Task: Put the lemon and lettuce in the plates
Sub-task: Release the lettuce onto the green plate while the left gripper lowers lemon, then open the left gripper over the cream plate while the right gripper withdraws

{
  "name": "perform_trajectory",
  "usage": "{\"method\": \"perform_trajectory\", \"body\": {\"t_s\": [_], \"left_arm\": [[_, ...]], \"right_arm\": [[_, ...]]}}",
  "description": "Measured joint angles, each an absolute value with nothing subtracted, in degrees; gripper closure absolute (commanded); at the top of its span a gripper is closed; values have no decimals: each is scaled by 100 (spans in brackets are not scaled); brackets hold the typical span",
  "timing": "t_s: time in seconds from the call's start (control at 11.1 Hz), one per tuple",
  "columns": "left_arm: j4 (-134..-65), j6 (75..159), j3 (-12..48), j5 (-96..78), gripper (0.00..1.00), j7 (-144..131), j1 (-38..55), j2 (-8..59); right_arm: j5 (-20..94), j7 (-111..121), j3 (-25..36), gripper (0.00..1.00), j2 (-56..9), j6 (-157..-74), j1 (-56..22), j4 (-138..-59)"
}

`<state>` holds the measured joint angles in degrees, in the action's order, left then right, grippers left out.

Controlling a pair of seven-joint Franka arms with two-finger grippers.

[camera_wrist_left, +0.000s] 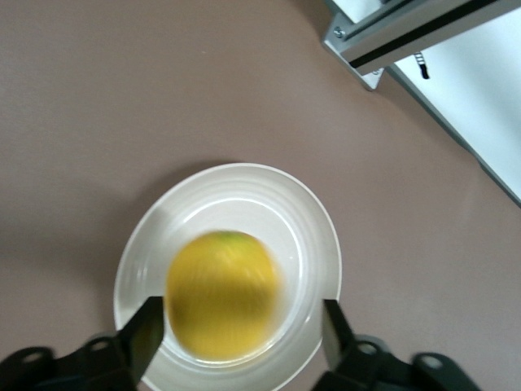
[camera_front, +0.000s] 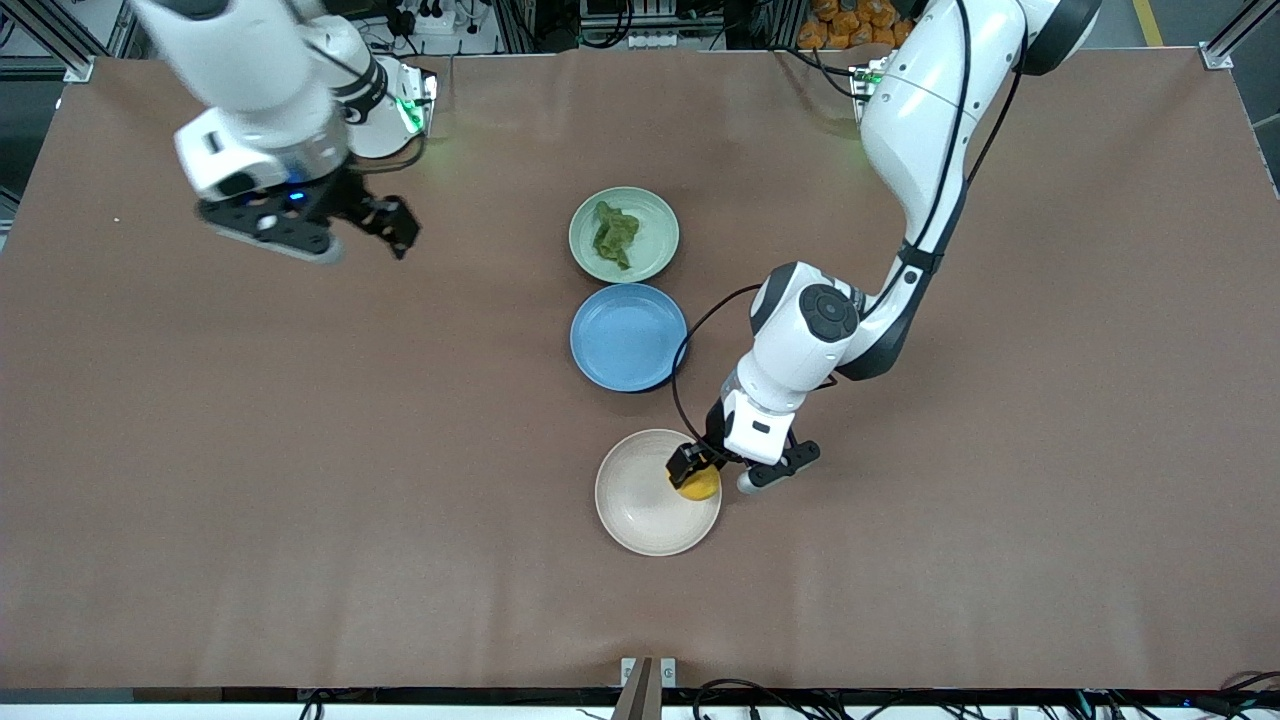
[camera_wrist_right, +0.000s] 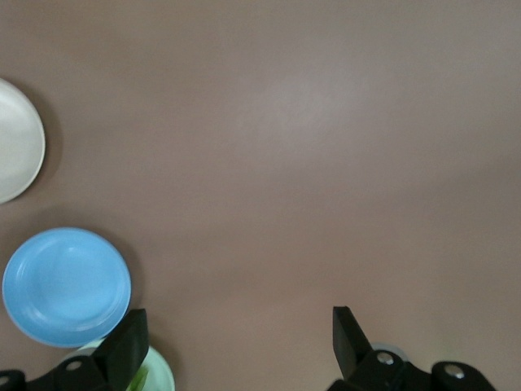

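The lemon [camera_front: 699, 485] sits over the cream-beige plate [camera_front: 640, 510], toward the rim at the left arm's end of the table, and in the left wrist view it [camera_wrist_left: 221, 295] shows between the two fingers [camera_wrist_left: 146, 334] with a gap on at least one side, so the left gripper [camera_front: 715, 465] stands spread apart around the fruit rather than clamped on it (whether the lemon already rests on the plate [camera_wrist_left: 244, 204] or hangs just above it, I cannot tell). The lettuce [camera_front: 614, 235] lies in the pale mint green plate [camera_front: 655, 215], which is farthest from the front camera of the three plates in the row. Between the two sits the blue plate [camera_front: 628, 336], nothing in it. The right gripper [camera_front: 340, 225] hangs in the air over bare brown table [camera_front: 300, 450] toward the right arm's end, well apart from the plates, its fingers [camera_wrist_right: 348, 342] wide apart and holding nothing; that arm is moving quickly.
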<state>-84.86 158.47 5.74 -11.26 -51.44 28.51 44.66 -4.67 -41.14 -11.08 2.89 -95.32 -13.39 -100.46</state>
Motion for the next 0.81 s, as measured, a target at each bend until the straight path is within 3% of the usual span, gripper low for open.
{"method": "perform_trajectory", "body": {"t_s": [0.36, 0.81], "left_arm": [[-8478, 16063, 556, -1126, 0, -5150, 2940, 4530], [-8462, 16064, 530, -1125, 0, -5150, 2941, 4530]], "right_arm": [[-431, -3165, -900, 0, 190, -9548, -516, -9702], [-63, -2314, -828, 0, 172, -9532, -58, -9302]]}}
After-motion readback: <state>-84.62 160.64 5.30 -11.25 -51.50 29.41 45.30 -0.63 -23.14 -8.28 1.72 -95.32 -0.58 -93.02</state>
